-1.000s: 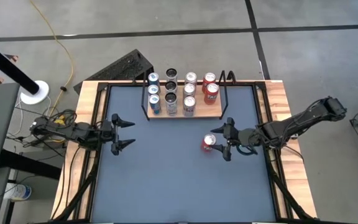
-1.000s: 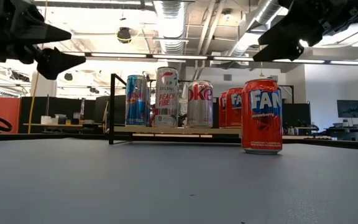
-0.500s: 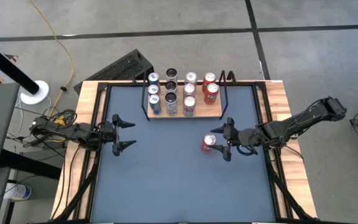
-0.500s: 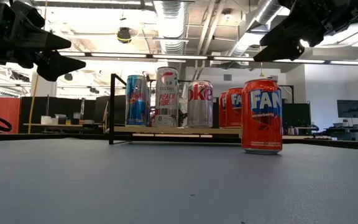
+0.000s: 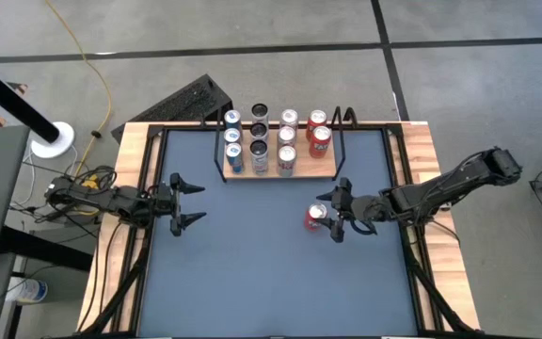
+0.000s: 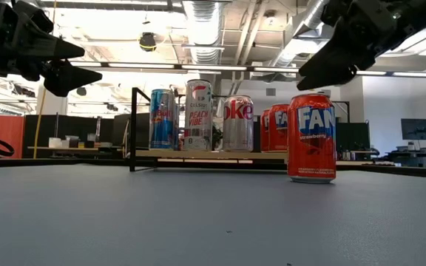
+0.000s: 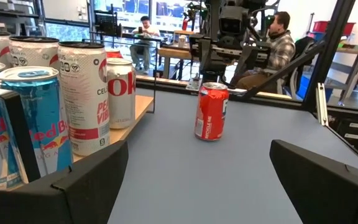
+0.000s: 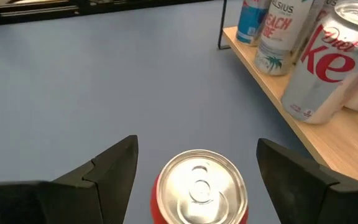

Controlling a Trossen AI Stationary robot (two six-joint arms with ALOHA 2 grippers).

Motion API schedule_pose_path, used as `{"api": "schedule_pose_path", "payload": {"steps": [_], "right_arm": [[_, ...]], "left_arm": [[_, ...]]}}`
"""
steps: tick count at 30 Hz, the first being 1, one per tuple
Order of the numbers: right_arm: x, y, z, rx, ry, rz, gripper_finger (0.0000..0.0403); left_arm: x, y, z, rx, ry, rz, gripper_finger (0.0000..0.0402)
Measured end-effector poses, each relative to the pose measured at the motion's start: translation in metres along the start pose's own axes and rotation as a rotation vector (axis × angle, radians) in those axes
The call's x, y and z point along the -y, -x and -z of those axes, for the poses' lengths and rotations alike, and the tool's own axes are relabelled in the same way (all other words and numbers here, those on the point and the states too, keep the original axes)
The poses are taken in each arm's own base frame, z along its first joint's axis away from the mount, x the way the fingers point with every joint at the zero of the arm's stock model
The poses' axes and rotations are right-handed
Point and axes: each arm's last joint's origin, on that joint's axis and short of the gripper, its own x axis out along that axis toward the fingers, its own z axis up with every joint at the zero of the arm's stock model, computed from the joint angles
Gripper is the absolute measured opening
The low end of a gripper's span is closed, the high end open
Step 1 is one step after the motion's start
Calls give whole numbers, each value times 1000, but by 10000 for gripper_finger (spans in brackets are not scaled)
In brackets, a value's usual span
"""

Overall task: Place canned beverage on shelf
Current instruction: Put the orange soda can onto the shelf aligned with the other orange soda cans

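A red Fanta can point(image 5: 315, 217) point(image 6: 311, 137) stands upright on the grey-blue tabletop, right of centre. My right gripper point(image 5: 332, 210) point(image 8: 194, 163) hovers open just above and beside the can's top point(image 8: 197, 180), one finger on either side, touching nothing. The shelf point(image 5: 299, 172), a light-wood board in a black rail frame, sits at the far middle with several upright cans on it. My left gripper point(image 5: 184, 201) point(image 7: 197, 180) waits open at the table's left, pointing level toward the can point(image 7: 211, 111).
The shelf's cans point(image 5: 259, 146) stand in rows, with red ones point(image 5: 319, 132) at its right end and a bare strip of board point(image 5: 326, 168) in front of them. Black rails point(image 5: 342, 127) edge the shelf. Bare tabletop point(image 5: 252, 273) lies toward the near edge.
My right gripper has moved a little toward the table's left and down, still open above the red can's top. The can has not moved.
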Motion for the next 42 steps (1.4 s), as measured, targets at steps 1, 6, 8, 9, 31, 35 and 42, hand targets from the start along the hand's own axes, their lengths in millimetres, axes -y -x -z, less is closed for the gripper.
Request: {"api": "schedule_pose_path", "payload": {"steps": [1,6,8,9,31,35,42], "right_arm": [[0,-1,0,-4,1,5,318],[1,-2,1,-12,4,12,318],[0,-4,3,-20,8,15,318],[0,-6,4,-28,13,19,318],[-3,-21,22,-148,63,54,318],[-3,-22,22,-149,50,55,314],[-2,-20,21,-145,6,59,287]], "left_arm": [[0,0,0,0,-2,0,382],[0,0,0,-1,0,0,382],[0,0,0,-1,-2,0,382],[0,0,0,-1,1,0,382],[0,0,0,-1,-2,0,382],[0,0,0,-1,2,0,382],[0,0,0,-1,1,0,382]]}}
